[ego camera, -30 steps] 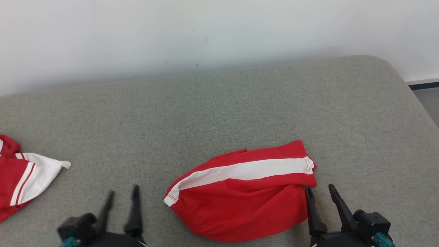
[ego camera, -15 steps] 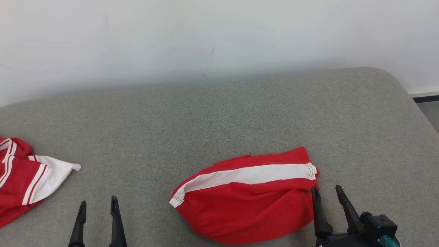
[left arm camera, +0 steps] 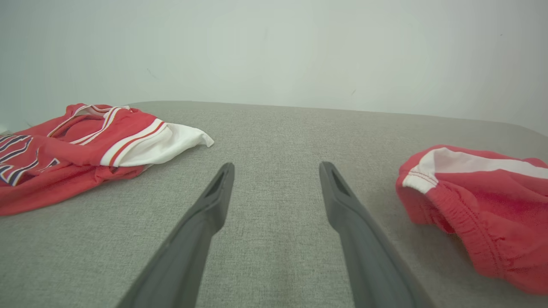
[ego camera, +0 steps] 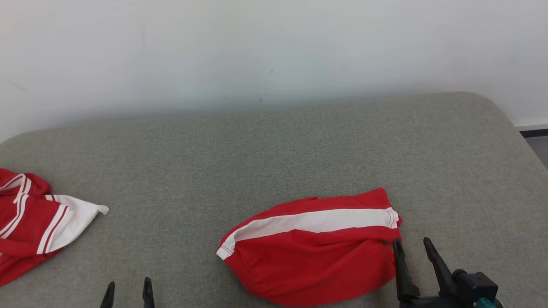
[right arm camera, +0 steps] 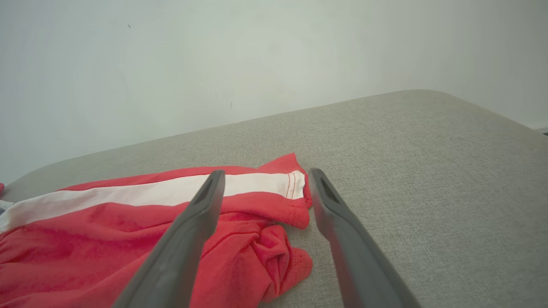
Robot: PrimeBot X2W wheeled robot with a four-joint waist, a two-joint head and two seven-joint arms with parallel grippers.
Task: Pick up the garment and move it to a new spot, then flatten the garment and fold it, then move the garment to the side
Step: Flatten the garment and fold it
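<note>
- Nearest the camera, both grippers are held low over the grey cushion (ego camera: 274,149). The right gripper (ego camera: 411,240) is spread wide with nothing between its fingers, and the left gripper (ego camera: 129,281) is likewise spread and empty.
- The garment (ego camera: 312,252), red shorts with a white side stripe, lies just to the left of the right gripper. Its hemmed corner is beside the left finger's tip, though contact cannot be told. It lies well to the right of the left gripper.
- The shorts are judged to be crumpled into a rounded bundle, so picking them up appears to be the step in hand. A grip is best taken through all layers at the bunched hem corner. The waistband end is best supported by the left gripper.
- The cloth is seen to be thin and soft, gathered at the elastic waistband and creased near the hem. Slumping is to be expected once it is lifted.
- The cushion beneath is coarsely woven and round-cornered, so drag on it is likely.
- A second garment (ego camera: 34,222), red and white, is heaped farther out to the left of the left gripper.
- A plain pale wall (ego camera: 274,42) is seen beyond.
</note>
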